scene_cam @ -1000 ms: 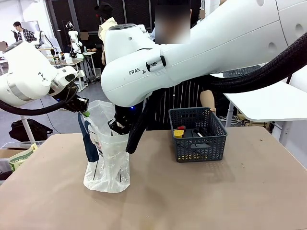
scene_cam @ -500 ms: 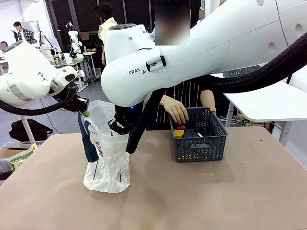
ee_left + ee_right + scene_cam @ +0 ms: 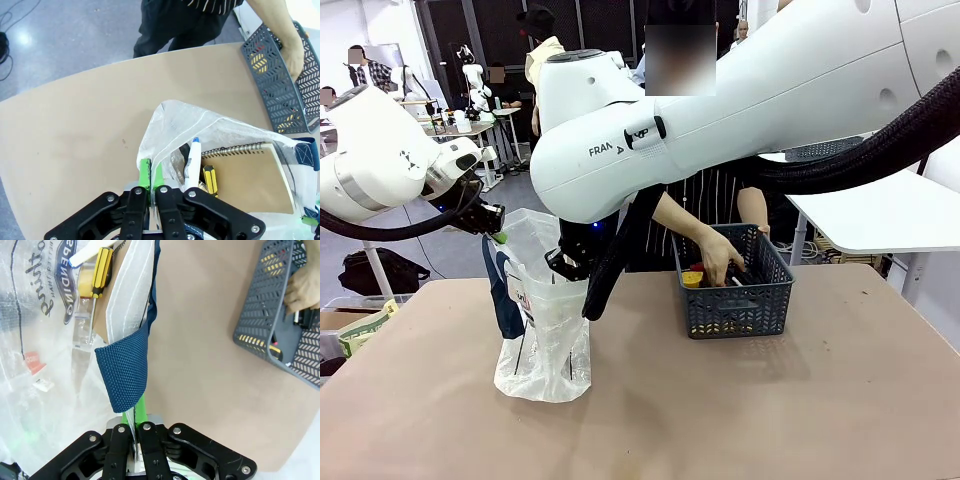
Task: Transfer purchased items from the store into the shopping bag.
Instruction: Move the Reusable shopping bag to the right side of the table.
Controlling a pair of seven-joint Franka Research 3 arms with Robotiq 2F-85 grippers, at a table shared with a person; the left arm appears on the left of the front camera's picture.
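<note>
- Both arms are on bag duty. The left gripper (image 3: pixel 150 172) is pinched tight on the thin rim of the shopping bag (image 3: pixel 545 340), jaws closed on the film.
- The right gripper (image 3: pixel 135 416) is clamped on the opposite rim, just beside a navy strap handle (image 3: pixel 124 372). Between the 2, the mouth stands open.
- Inside the bag lie a spiral notebook (image 3: pixel 245 175), a yellow-and-black screwdriver (image 3: pixel 210 181) and a white marker (image 3: pixel 191 159).
- Over at the store basket (image 3: pixel 735 305), well apart from the bag, the person's hand (image 3: pixel 720 262) is down inside with fingers curled. I cannot tell what it grips, if anything.
- A round yellow item (image 3: pixel 692 279) and a red item (image 3: pixel 698 267) lie in the basket just beside that hand.
- The step in hand, I'd say, is picking the next purchase out of the basket, with several left to go.
- The next move calls for carrying it across and dropping it through the open mouth, with both grippers holding the rim spread and steady.
</note>
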